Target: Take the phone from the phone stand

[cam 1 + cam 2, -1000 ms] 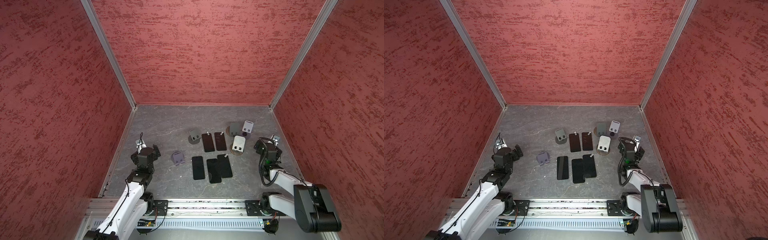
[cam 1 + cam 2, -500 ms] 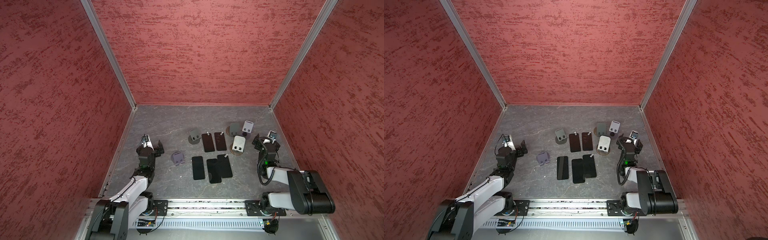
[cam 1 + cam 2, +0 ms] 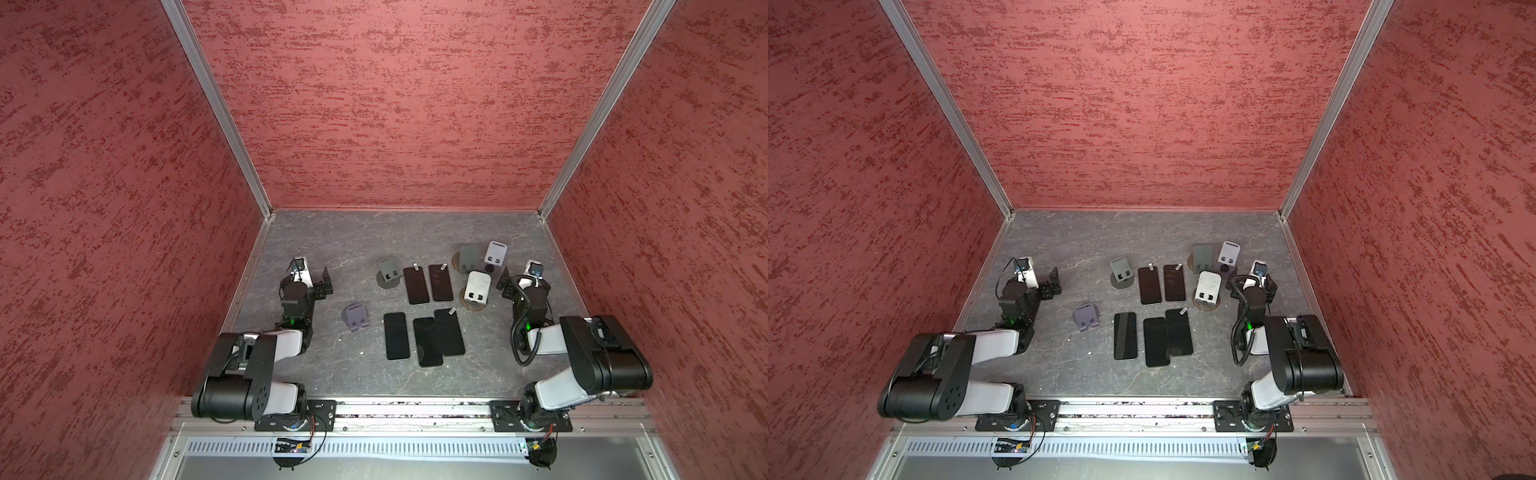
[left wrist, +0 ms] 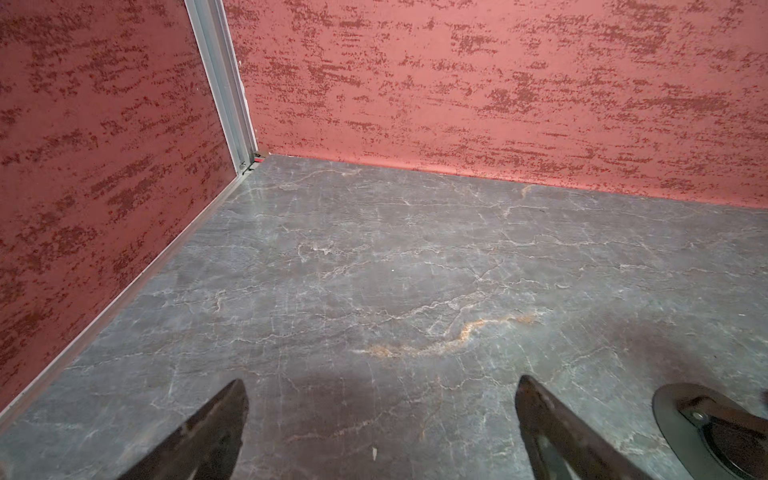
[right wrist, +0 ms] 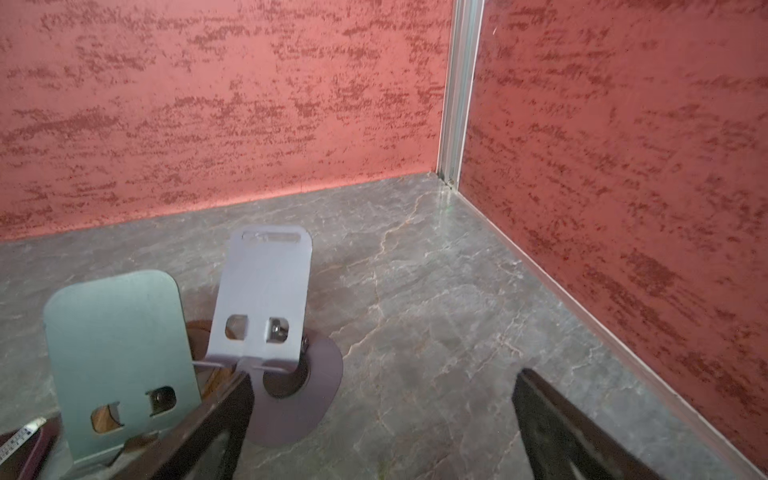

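Left pincer [image 4: 380,388] and right pincer [image 5: 384,378]: jaws apart, nothing held. Five phones [image 3: 395,336] lie flat on the bench [image 3: 332,374] among five phone stands [image 3: 356,316].

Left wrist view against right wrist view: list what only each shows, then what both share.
Only left wrist: a dark round stand base and an orange vein. Only right wrist: two empty phone stands, a lilac stand and a grey-green stand. Both: red wall, grey marbled floor, aluminium corner post, and open fingers holding nothing, left fingers and right fingers.
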Controlling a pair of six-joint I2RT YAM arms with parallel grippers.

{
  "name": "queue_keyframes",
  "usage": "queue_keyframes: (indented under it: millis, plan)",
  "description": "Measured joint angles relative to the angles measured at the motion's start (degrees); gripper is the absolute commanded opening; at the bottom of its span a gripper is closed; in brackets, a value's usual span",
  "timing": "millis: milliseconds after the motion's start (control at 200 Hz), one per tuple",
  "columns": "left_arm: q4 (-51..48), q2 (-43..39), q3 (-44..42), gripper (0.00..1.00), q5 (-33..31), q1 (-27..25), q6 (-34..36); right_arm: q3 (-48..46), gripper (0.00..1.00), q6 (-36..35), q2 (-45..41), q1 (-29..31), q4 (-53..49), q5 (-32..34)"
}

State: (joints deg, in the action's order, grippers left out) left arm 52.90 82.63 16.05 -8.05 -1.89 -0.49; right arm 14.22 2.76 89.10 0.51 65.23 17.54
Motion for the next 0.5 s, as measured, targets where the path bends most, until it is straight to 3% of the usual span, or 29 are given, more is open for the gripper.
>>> queue_keyframes:
  millis: [130,501]
  plan:
    - [1.4,5.9,1.2,0.99,0.9,0.2,0.7,0.0,0.99,-0.1,0.2,0.0,1.5,-0.7]
    - [0.2,5.9,4.9,0.99,2.1,2.3,0.0,0.1,0.99,0.0,0.2,-0.8,1.5,-2.2]
